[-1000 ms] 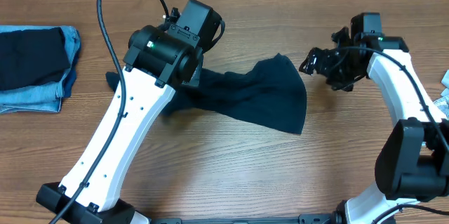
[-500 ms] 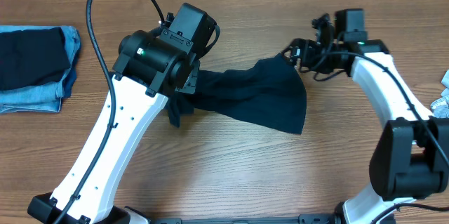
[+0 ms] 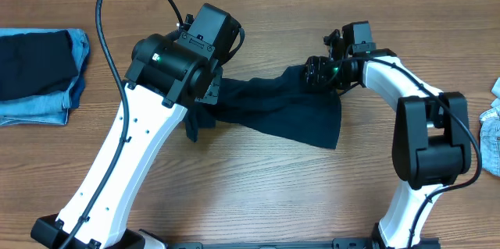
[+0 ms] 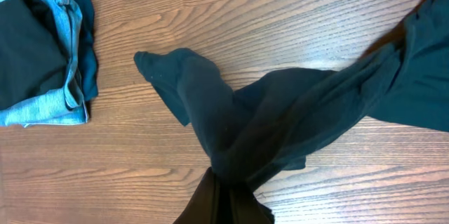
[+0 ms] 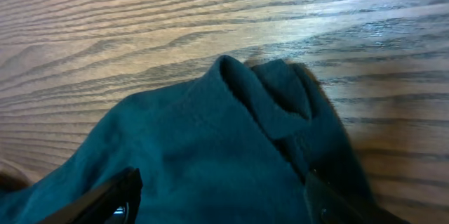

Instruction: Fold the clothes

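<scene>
A dark teal garment [image 3: 289,108] lies stretched across the middle of the wooden table. My left gripper [image 4: 228,199] is shut on a bunched part of the garment [image 4: 280,119] near its left end and holds it lifted, with the cloth hanging toward the table. My right gripper [image 3: 316,72] is open over the garment's upper right corner. In the right wrist view the two fingers [image 5: 221,199] stand wide apart on either side of the teal cloth [image 5: 210,133], just above it.
A folded stack of blue jeans and a dark garment [image 3: 39,73] lies at the far left edge; it also shows in the left wrist view [image 4: 42,52]. A pale blue cloth [image 3: 492,124] lies at the right edge.
My right gripper has moved left and down from beside the garment to over its upper right corner. My left gripper kept its end of the garment lifted and held almost still.
</scene>
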`<state>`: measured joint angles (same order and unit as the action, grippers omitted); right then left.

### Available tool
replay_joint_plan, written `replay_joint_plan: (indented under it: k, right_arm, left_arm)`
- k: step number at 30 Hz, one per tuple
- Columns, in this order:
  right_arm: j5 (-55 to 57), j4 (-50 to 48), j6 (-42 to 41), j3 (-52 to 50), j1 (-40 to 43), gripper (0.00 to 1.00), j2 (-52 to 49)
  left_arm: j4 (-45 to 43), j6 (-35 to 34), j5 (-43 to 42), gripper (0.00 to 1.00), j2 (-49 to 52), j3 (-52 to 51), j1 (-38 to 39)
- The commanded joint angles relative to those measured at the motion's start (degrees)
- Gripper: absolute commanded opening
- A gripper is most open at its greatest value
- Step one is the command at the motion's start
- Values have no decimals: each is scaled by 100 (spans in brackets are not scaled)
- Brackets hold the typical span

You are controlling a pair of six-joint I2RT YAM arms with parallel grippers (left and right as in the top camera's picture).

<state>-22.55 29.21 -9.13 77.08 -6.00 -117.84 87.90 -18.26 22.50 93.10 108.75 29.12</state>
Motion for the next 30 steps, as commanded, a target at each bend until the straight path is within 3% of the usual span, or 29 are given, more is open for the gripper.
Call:
replay_joint_plan:
  k: [1,11,14,20,30]
  right_arm:
    - [-249,-129,24,-15,11,75,-33]
    - [-446,-398,70,-15,-4,67,-59]
    - [-83,-564,66,-15,-2,75,-59]
    - [157,-599,68,-15,-2,79,-59]
    - [-24,-509,59,-15,-138,79,-225]
  left_arm:
    - [-11,2,-9,4,-118,9,-22]
    - [-9,2,-9,4,-118,9,-22]
    - [-7,4,-11,4,-118,9,-22]
    - [-11,2,-11,4,-118,9,-22]
    - [-79,4,-94,4,-118,9,-22]
